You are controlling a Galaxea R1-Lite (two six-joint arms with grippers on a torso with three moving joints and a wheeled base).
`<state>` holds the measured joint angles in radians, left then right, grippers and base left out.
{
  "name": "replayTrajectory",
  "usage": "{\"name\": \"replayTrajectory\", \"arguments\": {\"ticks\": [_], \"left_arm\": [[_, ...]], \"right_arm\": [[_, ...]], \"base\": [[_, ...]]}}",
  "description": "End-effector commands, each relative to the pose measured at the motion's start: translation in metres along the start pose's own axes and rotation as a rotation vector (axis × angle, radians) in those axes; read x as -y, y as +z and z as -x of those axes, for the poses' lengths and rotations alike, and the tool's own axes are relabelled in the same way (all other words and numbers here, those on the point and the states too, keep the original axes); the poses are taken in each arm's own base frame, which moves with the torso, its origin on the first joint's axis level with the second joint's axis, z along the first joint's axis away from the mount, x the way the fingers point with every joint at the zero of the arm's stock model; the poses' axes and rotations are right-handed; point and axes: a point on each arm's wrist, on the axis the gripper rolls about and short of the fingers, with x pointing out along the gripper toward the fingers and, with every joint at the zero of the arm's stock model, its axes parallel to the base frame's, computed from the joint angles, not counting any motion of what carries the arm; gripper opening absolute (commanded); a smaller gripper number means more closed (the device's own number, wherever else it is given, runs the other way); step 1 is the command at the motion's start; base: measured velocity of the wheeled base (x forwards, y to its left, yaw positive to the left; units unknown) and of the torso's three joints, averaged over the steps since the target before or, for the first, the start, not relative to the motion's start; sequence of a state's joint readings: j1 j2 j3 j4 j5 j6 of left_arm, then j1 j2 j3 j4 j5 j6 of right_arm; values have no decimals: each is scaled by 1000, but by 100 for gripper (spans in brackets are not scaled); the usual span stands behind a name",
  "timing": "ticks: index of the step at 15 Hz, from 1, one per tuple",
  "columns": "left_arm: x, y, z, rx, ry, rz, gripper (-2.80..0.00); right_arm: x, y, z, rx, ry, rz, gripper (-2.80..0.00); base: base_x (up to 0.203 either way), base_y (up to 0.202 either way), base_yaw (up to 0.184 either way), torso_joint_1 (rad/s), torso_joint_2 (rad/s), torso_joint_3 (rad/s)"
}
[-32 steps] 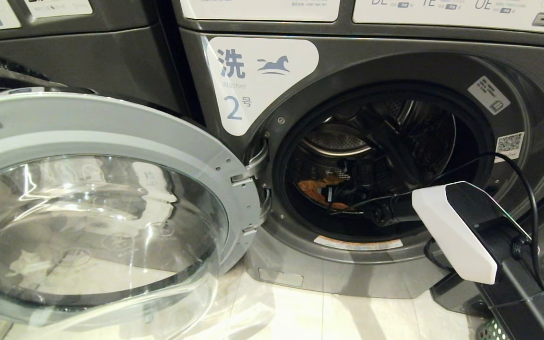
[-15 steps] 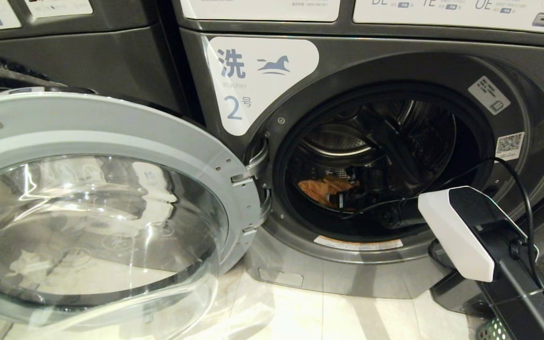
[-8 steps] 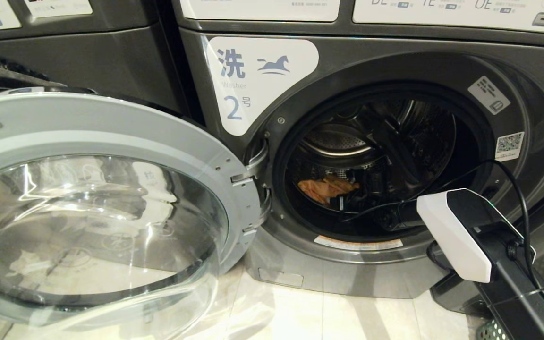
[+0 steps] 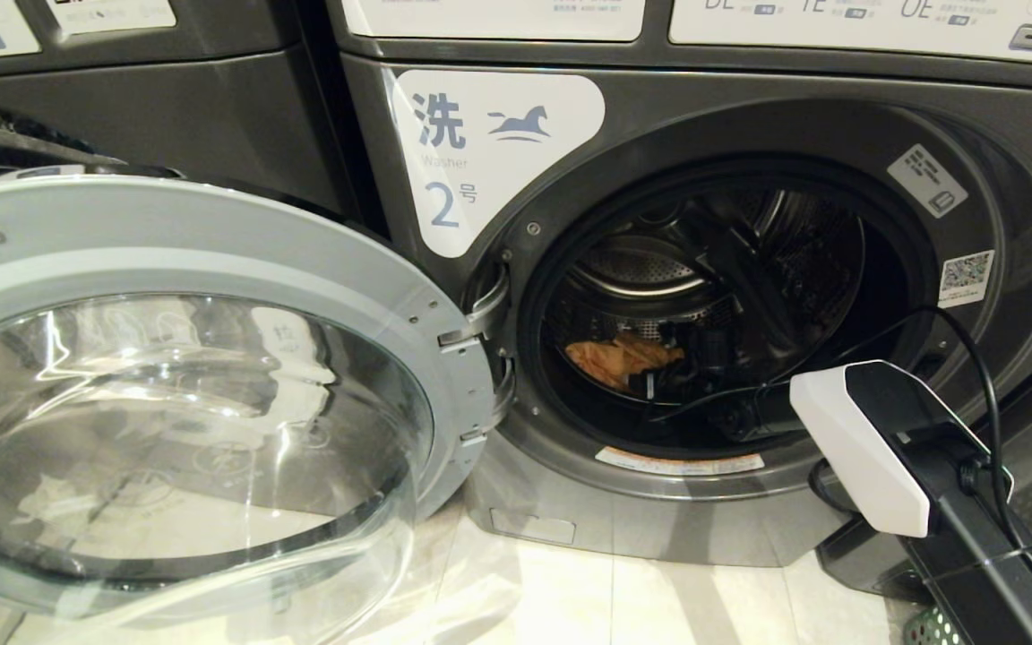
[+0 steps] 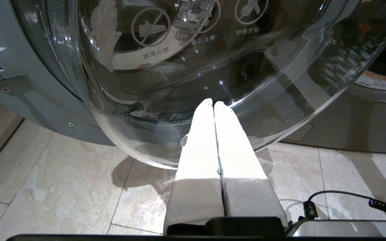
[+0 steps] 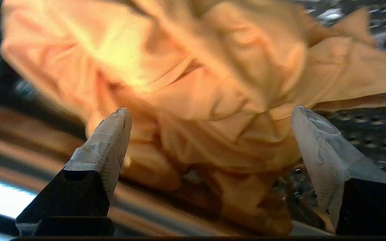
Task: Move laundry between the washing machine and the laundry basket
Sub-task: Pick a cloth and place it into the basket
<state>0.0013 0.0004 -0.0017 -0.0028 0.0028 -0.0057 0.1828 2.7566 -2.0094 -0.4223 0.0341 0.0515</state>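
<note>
**Orange cloth, soft and light: pinch a raised fold**

Nearest, low beside the round clear-glass washer door with grey rim [image 4: 211,269]: parked left gripper [image 5: 214,105], white fingers pressed flat together, holding nothing.

Past the pale tiled floor [image 4: 570,591], at the dark grey front-loading washing machine [image 4: 749,116]: black-and-white right arm [image 4: 883,448] reaching through the round opening. Inside the perforated steel drum [image 4: 641,260]: right gripper [image 6: 209,117], jaws spread about as wide as possible, 1 fingertip on each side of the crumpled orange garment [image 6: 196,77], gripping nothing. Contact with the cloth hard to judge from the right wrist view.

Lying on the drum floor, toward the left of the opening in the head view: the 1 garment, bunched into loose folds and ridges.

Likely handling: limp, thin, light, not fragile; no stiffness, so bound to drape and trail once lifted. Probably not slippery against the textured fingertips, yet a shallow pinch of a single layer apt to slide out. Best hold: the thick central bunch between the fingertips, several layers at once, taken deep before closing. Worth lifting high enough to clear the door seal, since a hanging tail could snag on the rim. Green mesh basket corner [image 4: 933,627] just visible at the lower right of the head view.
</note>
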Motion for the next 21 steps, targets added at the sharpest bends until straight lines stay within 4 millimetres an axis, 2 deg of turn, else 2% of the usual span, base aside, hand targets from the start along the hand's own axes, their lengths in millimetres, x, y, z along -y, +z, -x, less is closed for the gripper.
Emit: {"name": "replayTrajectory", "arguments": {"ticks": [1, 14, 17, 21], "left_arm": [[0, 0, 0, 1, 1, 0, -280], [0, 0, 0, 1, 1, 0, -280], [0, 0, 0, 1, 1, 0, -280], [0, 0, 0, 1, 1, 0, -280]], "right_arm": [[0, -3, -2, 14, -6, -3, 0], [-2, -23, -13, 111, -36, -41, 0], [-5, -25, -16, 192, -26, -26, 0], [-4, -31, -17, 176, -34, -28, 0]], "base": [[0, 0, 0, 0, 0, 0], [0, 0, 0, 0, 0, 0], [0, 0, 0, 0, 0, 0], [0, 0, 0, 0, 0, 0]]}}
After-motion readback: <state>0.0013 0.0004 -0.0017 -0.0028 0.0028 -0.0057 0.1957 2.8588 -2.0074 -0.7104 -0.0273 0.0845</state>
